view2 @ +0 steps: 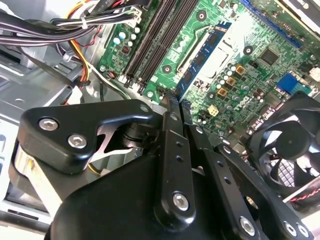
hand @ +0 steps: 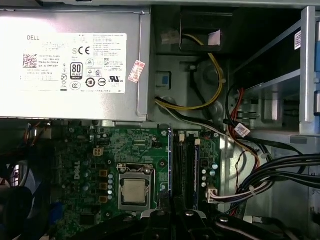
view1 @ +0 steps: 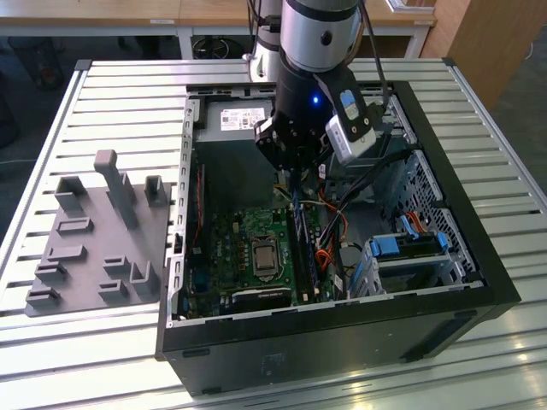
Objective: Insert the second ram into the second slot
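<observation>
Your gripper (view2: 176, 102) has its fingers closed on the memory stick (view2: 202, 57). The stick hangs above the board (hand: 100, 145), running the same way as the memory slots (hand: 186, 165) and not seated in any of them. In the first wrist view it lines up just on the processor socket (hand: 135, 190) side of the slots. On the slots' other side, a bundle of cables (hand: 270, 175) crowds in close. The power supply (hand: 75, 65) sits beyond the slots' far end, and a fan (view2: 290, 145) lies past the socket.

Robotics lab, slatted metal workbench (view1: 120, 94), open computer case (view1: 342, 329), desks (view1: 111, 19) behind
</observation>
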{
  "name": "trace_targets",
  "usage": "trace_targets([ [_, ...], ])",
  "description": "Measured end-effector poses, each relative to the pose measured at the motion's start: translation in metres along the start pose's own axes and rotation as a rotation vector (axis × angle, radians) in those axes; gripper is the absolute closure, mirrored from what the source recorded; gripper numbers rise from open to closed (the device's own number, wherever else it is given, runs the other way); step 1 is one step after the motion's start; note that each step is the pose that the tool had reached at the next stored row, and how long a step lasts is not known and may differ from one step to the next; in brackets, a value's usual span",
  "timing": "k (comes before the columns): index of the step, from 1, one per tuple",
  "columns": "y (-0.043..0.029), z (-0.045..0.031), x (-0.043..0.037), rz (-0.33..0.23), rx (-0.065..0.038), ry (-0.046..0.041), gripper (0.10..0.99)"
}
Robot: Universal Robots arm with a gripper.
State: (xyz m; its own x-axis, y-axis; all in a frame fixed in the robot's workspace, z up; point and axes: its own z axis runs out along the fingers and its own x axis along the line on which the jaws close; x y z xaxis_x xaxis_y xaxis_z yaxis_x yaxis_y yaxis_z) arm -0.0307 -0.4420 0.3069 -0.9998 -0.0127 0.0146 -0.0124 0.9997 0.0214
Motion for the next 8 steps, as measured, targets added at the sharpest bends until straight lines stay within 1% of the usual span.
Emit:
trace_targets([
  [8,-0.0001,0.0038,-0.0033,0.0,0.0,0.0,0.949],
])
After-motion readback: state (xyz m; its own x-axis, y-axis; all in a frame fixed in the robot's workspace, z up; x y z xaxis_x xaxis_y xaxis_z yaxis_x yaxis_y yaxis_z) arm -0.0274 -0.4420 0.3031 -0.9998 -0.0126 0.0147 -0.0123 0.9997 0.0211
